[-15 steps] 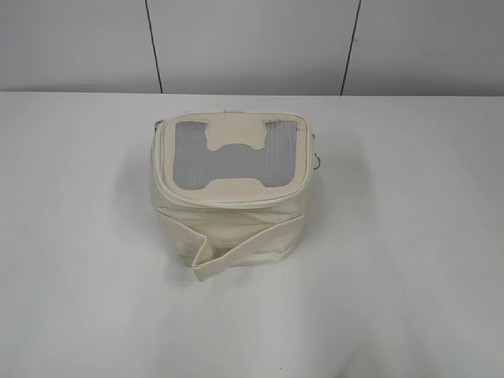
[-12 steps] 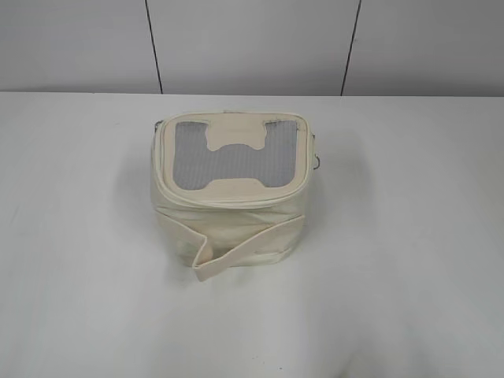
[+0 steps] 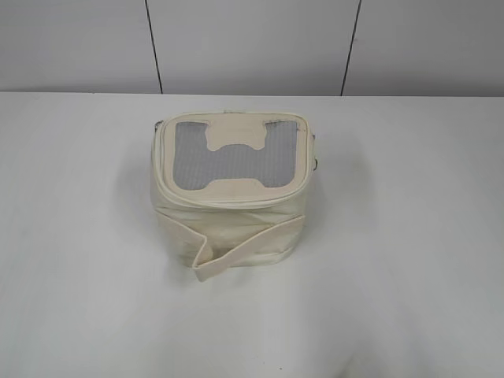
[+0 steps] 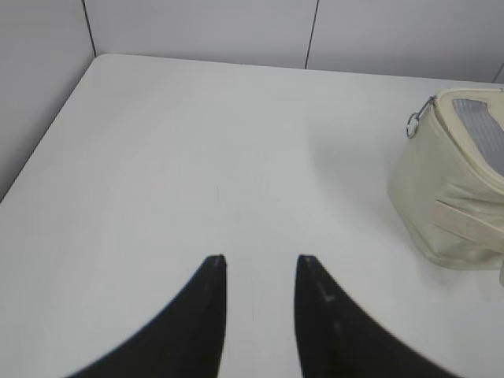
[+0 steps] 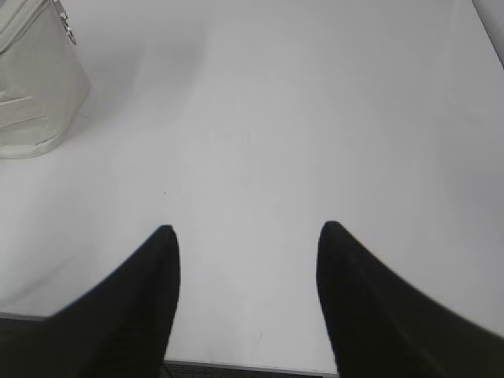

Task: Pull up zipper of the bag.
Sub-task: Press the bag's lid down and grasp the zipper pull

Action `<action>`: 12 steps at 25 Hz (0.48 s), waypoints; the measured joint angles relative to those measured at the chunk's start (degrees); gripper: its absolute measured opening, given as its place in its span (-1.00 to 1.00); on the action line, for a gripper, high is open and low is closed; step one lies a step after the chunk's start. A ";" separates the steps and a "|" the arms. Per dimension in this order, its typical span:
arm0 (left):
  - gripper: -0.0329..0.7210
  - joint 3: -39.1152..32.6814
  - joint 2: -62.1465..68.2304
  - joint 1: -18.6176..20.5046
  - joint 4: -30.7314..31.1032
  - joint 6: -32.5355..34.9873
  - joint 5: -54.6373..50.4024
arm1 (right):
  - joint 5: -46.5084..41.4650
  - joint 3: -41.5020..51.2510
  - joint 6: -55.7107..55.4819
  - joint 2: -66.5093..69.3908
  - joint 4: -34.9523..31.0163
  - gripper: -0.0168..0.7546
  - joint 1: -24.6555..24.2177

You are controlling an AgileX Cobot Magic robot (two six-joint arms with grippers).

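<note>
The cream bag (image 3: 230, 213) stands on the white table, its grey mesh top panel with the cream H-shaped patch facing up. The zipper (image 3: 228, 200) runs round the top rim. A silver ring pull (image 3: 316, 163) hangs at its right side, and a ring pull (image 4: 413, 124) shows in the left wrist view. A cream strap (image 3: 244, 248) crosses the front. The bag also shows at the right edge of the left wrist view (image 4: 449, 197) and the top left of the right wrist view (image 5: 31, 87). My left gripper (image 4: 260, 261) and right gripper (image 5: 246, 230) are open, empty and far from the bag. Neither gripper shows in the exterior view.
The white table (image 3: 409, 260) spreads around the bag. A grey panelled wall (image 3: 252, 43) stands behind it. The table's near edge (image 5: 236, 366) lies just below my right gripper. A wall borders the table's left side (image 4: 39, 87).
</note>
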State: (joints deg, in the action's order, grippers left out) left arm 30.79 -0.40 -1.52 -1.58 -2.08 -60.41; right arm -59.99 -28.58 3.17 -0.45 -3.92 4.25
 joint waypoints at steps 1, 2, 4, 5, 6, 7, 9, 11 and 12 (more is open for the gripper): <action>-0.27 0.00 0.00 0.00 0.00 0.00 0.00 | 0.00 0.00 0.00 0.00 0.00 0.19 0.00; -0.27 0.00 0.00 0.00 0.00 0.00 0.00 | 0.00 0.00 0.00 0.00 0.00 0.19 0.00; -0.27 0.00 0.00 0.00 0.00 0.00 0.00 | 0.00 0.00 0.00 0.00 0.00 0.19 0.00; -0.27 0.00 0.00 0.00 0.00 0.00 0.00 | 0.00 0.00 0.00 0.00 0.00 0.19 0.00; -0.27 0.00 0.00 0.00 0.00 0.00 0.00 | 0.00 0.00 0.00 0.00 0.00 0.19 0.00; -0.27 0.00 0.00 0.00 0.00 0.00 0.00 | 0.00 0.00 0.00 0.00 0.00 0.19 0.00; -0.27 0.00 0.00 0.00 0.00 0.00 0.00 | 0.00 0.00 0.00 0.00 -0.06 0.19 0.00; -0.27 0.00 0.00 0.00 0.00 0.00 0.00 | 0.00 0.00 0.00 0.00 -0.12 0.19 0.00; -0.27 0.00 0.00 0.00 0.00 0.00 0.00 | 0.00 0.00 0.00 0.00 -0.12 0.19 0.00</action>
State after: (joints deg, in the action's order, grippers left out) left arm 30.79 -0.40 -1.52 -1.58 -2.08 -60.41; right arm -59.99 -28.58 3.17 -0.45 -4.04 4.25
